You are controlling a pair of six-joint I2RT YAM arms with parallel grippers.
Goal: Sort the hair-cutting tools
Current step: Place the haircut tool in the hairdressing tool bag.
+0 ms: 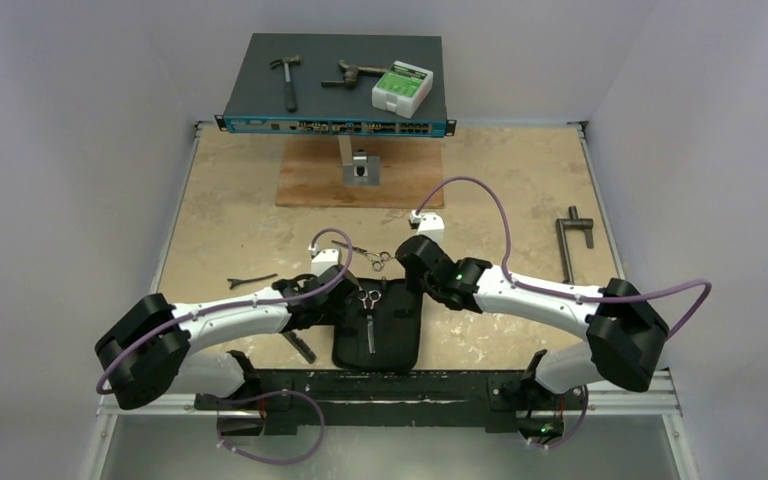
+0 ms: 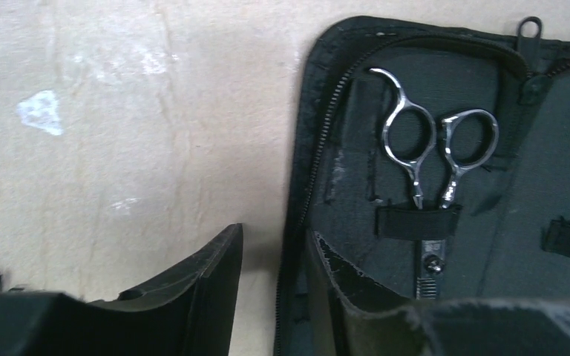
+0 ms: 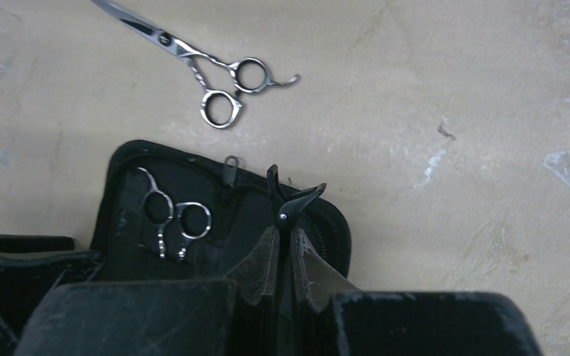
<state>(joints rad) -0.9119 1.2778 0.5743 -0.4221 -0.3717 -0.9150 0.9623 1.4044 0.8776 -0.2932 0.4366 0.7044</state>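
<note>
Top view: showing both arms bent inward, elbows out, over the open zip case (image 1: 400, 340); cased scissors (image 1: 369, 300) aiming blades at the near edge, loose scissors (image 1: 375, 258) lying crosswise on the table (image 1: 520, 200) just beyond, blades leftward.

Left wrist: straddling the case's rim with the left claw (image 2: 276, 245) half-wide, gripping nothing; revealing a strap (image 2: 415, 220) crossing the cased blades.

Right wrist: pinching the right claw (image 3: 282, 241) closed on a black hair clip above the case.

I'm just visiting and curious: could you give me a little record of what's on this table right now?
case: open, on table, near edge
stowed scissors: under a strap in case
loose scissors: on table beyond case
clip: on table, far left
comb: left of case, partly hidden
left gripper: open, astride case's left edge
right gripper: shut on another clip, above case's far right part
</note>
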